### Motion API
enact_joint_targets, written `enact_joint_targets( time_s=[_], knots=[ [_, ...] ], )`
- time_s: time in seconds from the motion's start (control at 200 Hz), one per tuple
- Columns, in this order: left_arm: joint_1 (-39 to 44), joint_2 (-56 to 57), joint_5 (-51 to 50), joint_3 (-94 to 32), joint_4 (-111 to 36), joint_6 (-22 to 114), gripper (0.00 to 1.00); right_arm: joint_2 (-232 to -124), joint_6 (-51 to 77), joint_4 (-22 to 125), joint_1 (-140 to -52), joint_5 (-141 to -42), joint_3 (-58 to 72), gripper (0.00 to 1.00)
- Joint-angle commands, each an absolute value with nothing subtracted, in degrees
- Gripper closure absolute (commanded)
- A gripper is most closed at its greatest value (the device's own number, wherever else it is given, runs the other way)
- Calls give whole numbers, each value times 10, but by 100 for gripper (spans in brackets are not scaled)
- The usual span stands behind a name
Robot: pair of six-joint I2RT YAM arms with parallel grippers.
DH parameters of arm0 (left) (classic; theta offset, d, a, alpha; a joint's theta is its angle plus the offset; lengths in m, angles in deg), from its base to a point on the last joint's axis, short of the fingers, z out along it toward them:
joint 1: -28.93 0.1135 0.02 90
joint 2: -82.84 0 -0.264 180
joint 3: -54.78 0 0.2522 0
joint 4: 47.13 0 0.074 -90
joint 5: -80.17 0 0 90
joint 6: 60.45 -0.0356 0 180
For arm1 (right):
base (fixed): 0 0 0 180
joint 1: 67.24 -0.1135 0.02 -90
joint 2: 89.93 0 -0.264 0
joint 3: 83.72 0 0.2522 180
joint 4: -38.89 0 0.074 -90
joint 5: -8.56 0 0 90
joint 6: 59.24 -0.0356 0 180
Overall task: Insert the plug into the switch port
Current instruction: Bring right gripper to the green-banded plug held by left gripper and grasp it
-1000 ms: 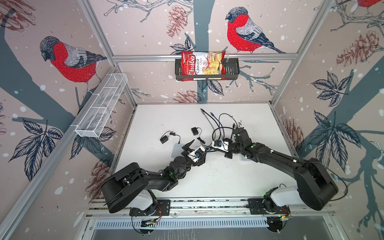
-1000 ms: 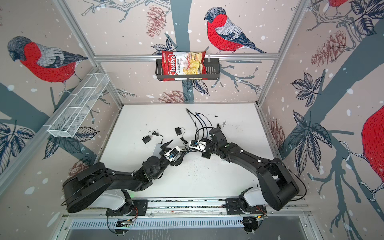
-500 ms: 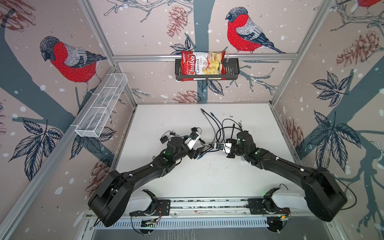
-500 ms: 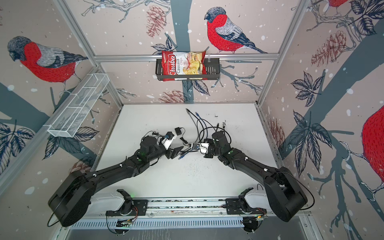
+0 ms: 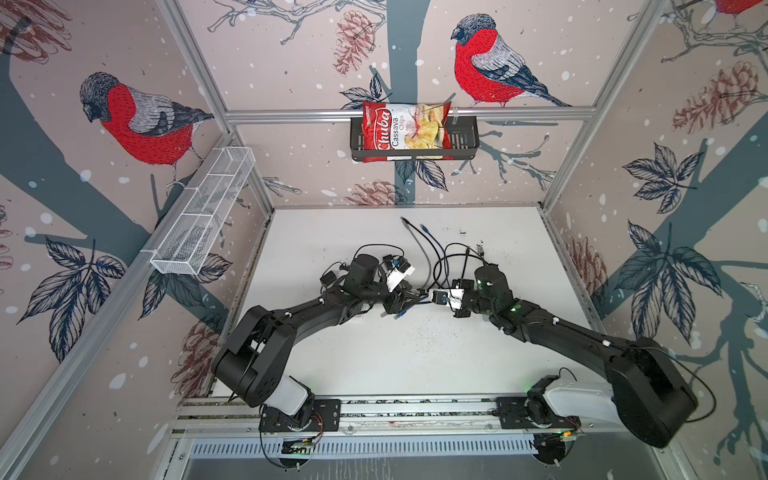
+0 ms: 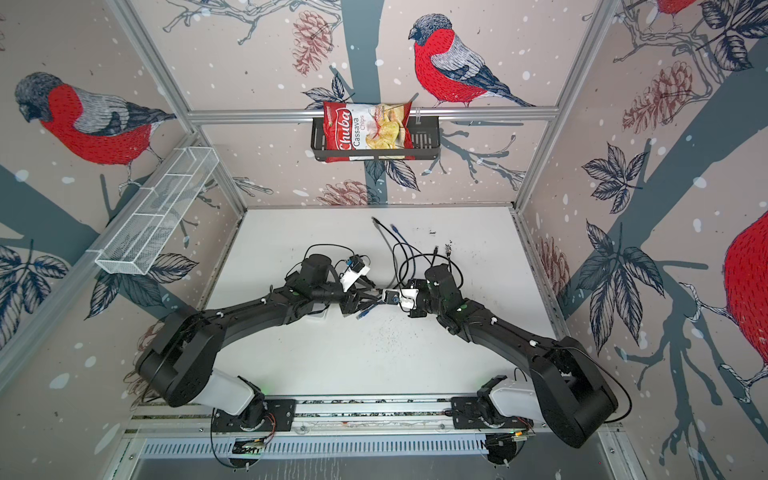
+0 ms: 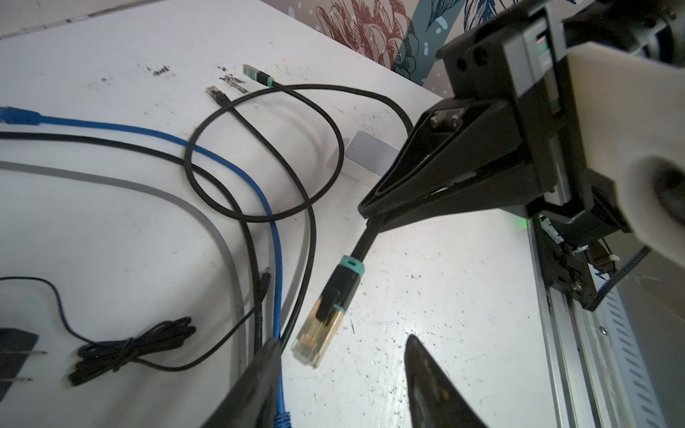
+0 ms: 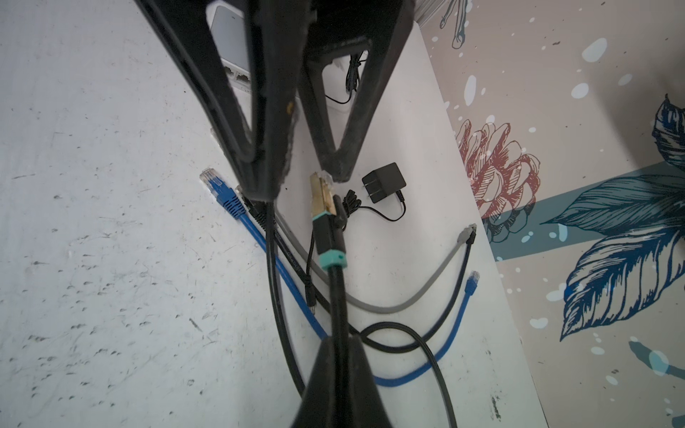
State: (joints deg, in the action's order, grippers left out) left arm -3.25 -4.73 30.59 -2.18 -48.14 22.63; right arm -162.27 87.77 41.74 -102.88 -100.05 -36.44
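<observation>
The plug (image 7: 318, 333) is a clear, gold-tinted connector with a teal collar on a black cable. It hangs above the table. My right gripper (image 8: 337, 341) is shut on the black cable just behind the collar. My left gripper (image 7: 343, 339) is open, with its jaws on either side of the plug's tip. One finger (image 7: 259, 370) is close to the tip and the other stands well apart. In both top views the two grippers (image 5: 401, 303) (image 6: 380, 297) meet at mid-table. The white switch (image 8: 230, 48) lies behind the left gripper's fingers, its ports partly hidden.
Loose blue (image 7: 267, 207), grey (image 8: 426, 292) and black (image 7: 259, 148) cables cross the table between the arms. A black power adapter (image 8: 383, 181) lies near the left wall. A pale flat box (image 7: 370, 155) sits under the right arm. A chips bag (image 5: 405, 131) hangs at the back.
My left arm turned its gripper over mid-table. Its gripper now straddles the plug with narrower jaws. The right gripper kept its hold and shifted slightly.
</observation>
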Motion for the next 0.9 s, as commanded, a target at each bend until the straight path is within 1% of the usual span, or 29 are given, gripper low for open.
enact_joint_targets(
  time_s=[0.0,0.125,0.255,0.395,0.56,0.8,0.895],
  knots=[
    [-31,-49,324,-14,-497,206,52,-1620,882,397,-1032,-1008,-364,98],
    [-31,-40,319,11,-539,196,57,-1620,883,397,-1034,-1006,-363,98],
    [-32,-33,321,31,-586,192,59,-1620,885,399,-1036,-1003,-361,98],
    [-32,-37,322,33,-597,182,61,-1620,885,399,-1039,-1002,-360,98],
    [-32,-56,302,19,-577,171,59,-1620,887,398,-1043,-1006,-361,98],
    [-32,-69,280,13,-578,164,46,-1620,890,399,-1047,-1009,-361,98],
    [-31,-69,280,11,-577,156,46,-1620,890,400,-1047,-1009,-362,98]
  ],
)
